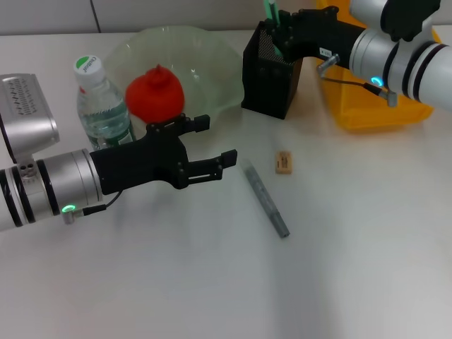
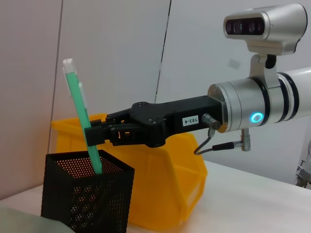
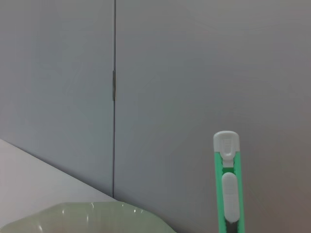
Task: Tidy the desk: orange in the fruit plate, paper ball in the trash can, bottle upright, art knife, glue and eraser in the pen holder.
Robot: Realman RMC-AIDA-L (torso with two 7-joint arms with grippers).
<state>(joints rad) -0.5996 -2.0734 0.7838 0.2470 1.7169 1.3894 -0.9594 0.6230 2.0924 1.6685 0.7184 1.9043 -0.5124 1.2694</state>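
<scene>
Gripping the green art knife (image 1: 269,10), the right gripper (image 1: 281,35) holds it tilted, tip inside the pen holder (image 1: 267,70). Left gripper (image 1: 212,145) hovers spread, empty; orange (image 1: 155,94) in the fruit plate (image 1: 205,49) behind its jaws, eraser (image 1: 283,162) and grey glue stick (image 1: 267,201) ahead.

Left wrist: right jaws clamp the knife above the holder, trash can (image 2: 165,189) behind.

Right wrist: knife top only.

Art knife (image 2: 77,111) lower end hidden inside pen holder (image 2: 87,194), trash can (image 1: 367,99) at upper right mostly behind right arm, bottle (image 1: 99,106) base behind left pincer (image 1: 215,141).
</scene>
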